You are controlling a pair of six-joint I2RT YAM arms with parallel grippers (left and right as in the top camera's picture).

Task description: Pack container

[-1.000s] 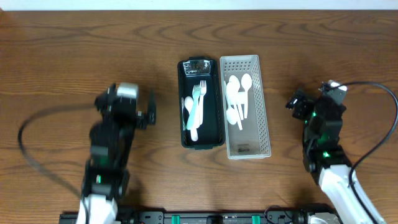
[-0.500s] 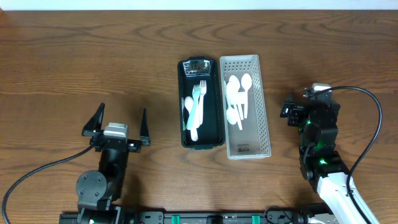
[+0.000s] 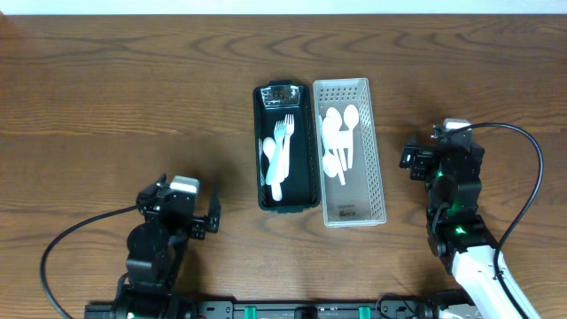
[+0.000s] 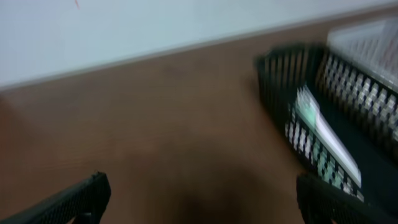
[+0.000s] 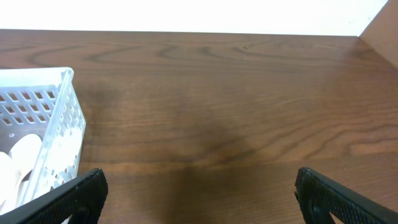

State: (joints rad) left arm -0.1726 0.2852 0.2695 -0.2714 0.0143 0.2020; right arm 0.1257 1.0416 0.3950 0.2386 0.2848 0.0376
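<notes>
A black container [image 3: 301,177] stands at the table's middle and holds a pale fork [image 3: 285,146] and a spoon. It also shows blurred in the left wrist view [image 4: 283,81]. Beside it on the right, a white basket [image 3: 372,177] holds several white spoons [image 3: 337,142]; its corner shows in the right wrist view [image 5: 59,118]. My left gripper [image 3: 182,208] is open and empty at the front left [image 4: 199,205]. My right gripper [image 3: 441,152] is open and empty to the right of the basket [image 5: 202,202].
Bare brown wooden table [image 3: 133,89] surrounds both containers. Black cables trail from each arm toward the front edge. A white wall [image 5: 186,12] lies beyond the far edge of the table.
My left arm has drawn back toward the front edge, ending lower, still open. My right arm shifted slightly towards the front a second ago, then stayed still.
</notes>
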